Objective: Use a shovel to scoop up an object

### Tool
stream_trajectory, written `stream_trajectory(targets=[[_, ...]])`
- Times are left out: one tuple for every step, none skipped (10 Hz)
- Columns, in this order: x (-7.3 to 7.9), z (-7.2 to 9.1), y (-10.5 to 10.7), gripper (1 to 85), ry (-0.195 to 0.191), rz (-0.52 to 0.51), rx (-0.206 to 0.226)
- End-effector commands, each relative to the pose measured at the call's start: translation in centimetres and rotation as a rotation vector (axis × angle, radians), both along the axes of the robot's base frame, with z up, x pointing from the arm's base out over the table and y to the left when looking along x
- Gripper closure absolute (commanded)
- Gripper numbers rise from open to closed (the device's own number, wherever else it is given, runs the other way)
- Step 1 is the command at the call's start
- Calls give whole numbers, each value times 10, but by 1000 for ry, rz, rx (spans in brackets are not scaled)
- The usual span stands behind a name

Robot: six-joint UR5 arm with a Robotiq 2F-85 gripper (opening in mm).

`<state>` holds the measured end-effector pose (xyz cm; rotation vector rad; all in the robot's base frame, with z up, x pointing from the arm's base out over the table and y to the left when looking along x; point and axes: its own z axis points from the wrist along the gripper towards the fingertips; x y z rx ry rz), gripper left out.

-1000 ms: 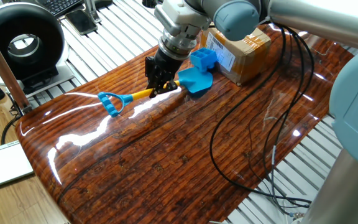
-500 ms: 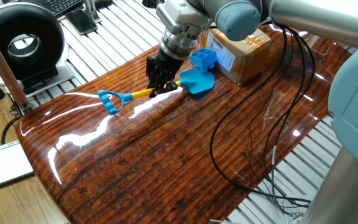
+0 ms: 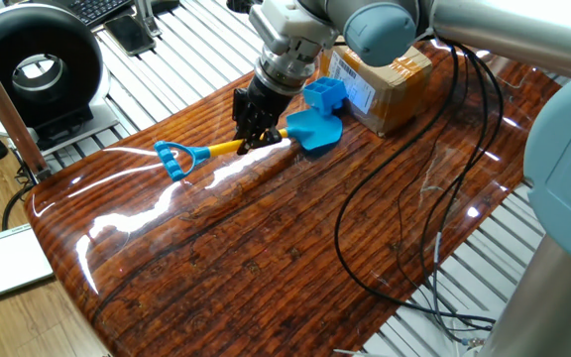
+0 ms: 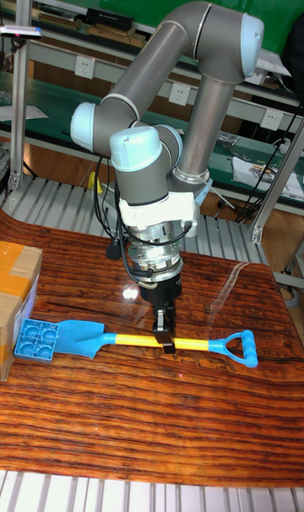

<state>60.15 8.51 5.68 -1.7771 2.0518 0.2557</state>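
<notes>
Since a second ago the blue D-shaped loop of the shovel [image 3: 256, 142] has been shifted slightly up and to the left in the fixed view, while the blade has been kept in nearly the same spot. The shovel [image 4: 143, 340] is held a little above the glossy wooden table [image 3: 266, 238], its yellow shaft pinched between the black fingers of the gripper [image 4: 165, 340], which are closed on it from above near the shaft's middle. The light-blue pointed blade is directed at the small blue four-compartment tray [image 4: 36, 340], and its tip is seen touching or just under the tray's near edge; which of the two cannot be told. In the fixed view the tray [image 3: 325, 94] appears tipped up against the brown cardboard box [image 3: 390, 74] with a printed label that stands just behind it. The gripper [image 3: 256, 137] is carried by the grey and light-blue UR5 arm [image 4: 169, 98], bent over the table. Black cables [image 3: 385, 228] are draped in loops over the table's right part, well apart from the shovel.
</notes>
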Motion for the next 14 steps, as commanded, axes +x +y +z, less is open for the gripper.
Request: stream_trajectory(targets=[[4, 2, -2, 843, -11, -13, 2], [5, 1, -4, 843, -12, -15, -7], [4, 0, -6, 843, -9, -14, -16], [3, -1, -9, 843, -8, -5, -31], [2, -3, -12, 843, -7, 5, -44], [1, -3, -12, 843, -7, 12, -45], [0, -3, -13, 843, -8, 18, -52], [0, -4, -14, 843, -8, 18, -57], [0, -4, -14, 843, -6, 15, -56], [1, -4, -14, 843, -8, 15, -55], [1, -4, -14, 843, -9, 14, -56], [1, -4, -14, 843, -9, 14, -56], [1, -4, -14, 843, -7, 13, -56], [1, -4, -14, 843, -7, 13, -55]])
